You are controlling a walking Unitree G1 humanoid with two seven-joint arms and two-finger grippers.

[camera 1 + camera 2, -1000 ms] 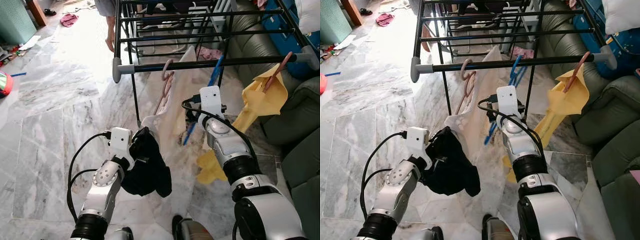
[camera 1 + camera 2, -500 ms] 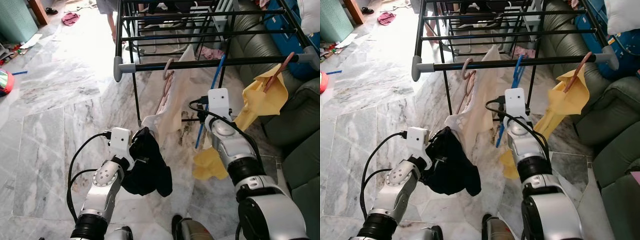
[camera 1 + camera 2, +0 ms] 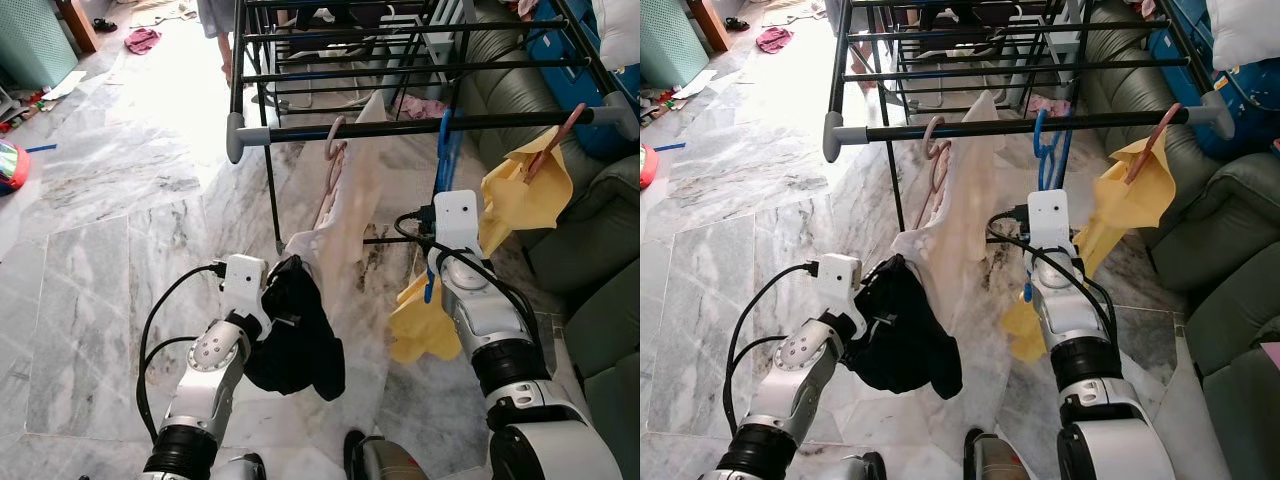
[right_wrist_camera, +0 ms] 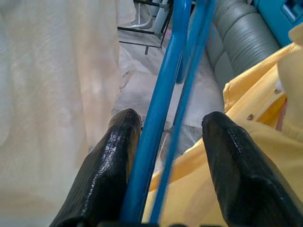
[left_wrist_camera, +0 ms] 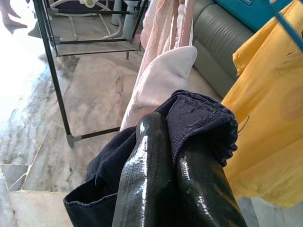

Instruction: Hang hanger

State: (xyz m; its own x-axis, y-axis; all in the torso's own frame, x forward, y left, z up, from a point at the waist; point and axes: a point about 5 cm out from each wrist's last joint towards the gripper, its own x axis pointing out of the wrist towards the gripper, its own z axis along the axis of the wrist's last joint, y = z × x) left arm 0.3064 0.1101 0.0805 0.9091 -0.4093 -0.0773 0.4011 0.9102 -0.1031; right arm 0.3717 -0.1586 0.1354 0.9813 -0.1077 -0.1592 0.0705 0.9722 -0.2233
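low left of frame, left gripper (image 5: 175,189) clenches a dark cloth (image 3: 300,340). mid-right, right gripper (image 4: 165,165) stands released around the blue hanger (image 3: 1045,150), hooked on the rack's front rail (image 3: 970,128). light, stiff, slippery plastic; grip its lower bar.

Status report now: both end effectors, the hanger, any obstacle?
Left end effector shut on dark cloth. Right end effector open around blue hanger, hooked on rail. Yellow shirt close beside.

Left gripper (image 5: 175,189) closed, right gripper (image 4: 165,161) spread.
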